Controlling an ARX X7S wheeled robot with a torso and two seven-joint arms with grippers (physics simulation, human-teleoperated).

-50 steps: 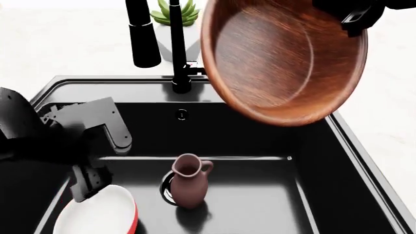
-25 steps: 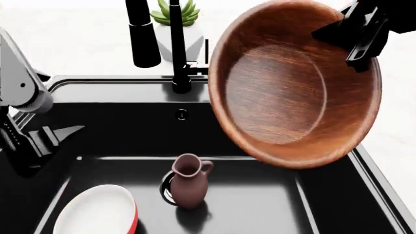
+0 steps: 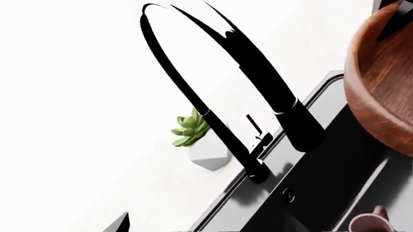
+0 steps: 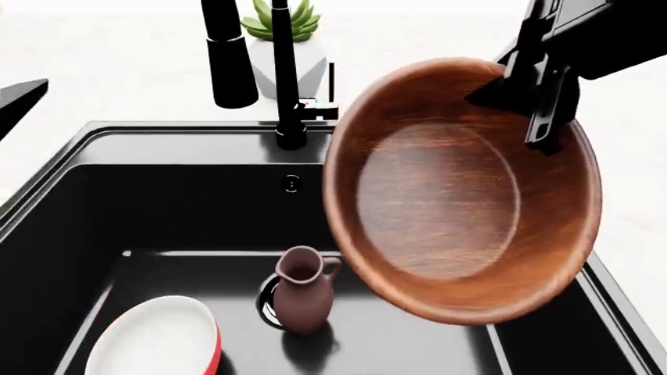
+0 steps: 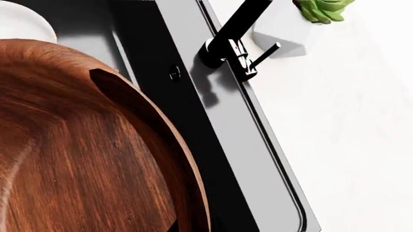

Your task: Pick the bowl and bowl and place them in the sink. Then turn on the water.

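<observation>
My right gripper (image 4: 542,117) is shut on the far rim of the brown wooden bowl (image 4: 464,195). It holds the bowl tilted in the air over the right half of the black sink (image 4: 156,129). The bowl fills the right wrist view (image 5: 65,145) and shows in the left wrist view (image 3: 380,82). The red bowl with a white inside (image 4: 156,340) lies on the sink floor at the front left. The tall black tap (image 4: 281,78) stands behind the sink. My left gripper (image 4: 16,101) is at the far left edge over the counter, open and empty.
A small mauve pitcher (image 4: 304,291) stands upright on the round drain in the middle of the sink, just left of the hanging bowl. A potted succulent (image 4: 281,19) stands behind the tap. White counter (image 4: 105,70) surrounds the sink.
The wooden bowl has come down and slightly left, lower over the sink. My left arm has pulled up and left out of the sink, away from the red bowl.
</observation>
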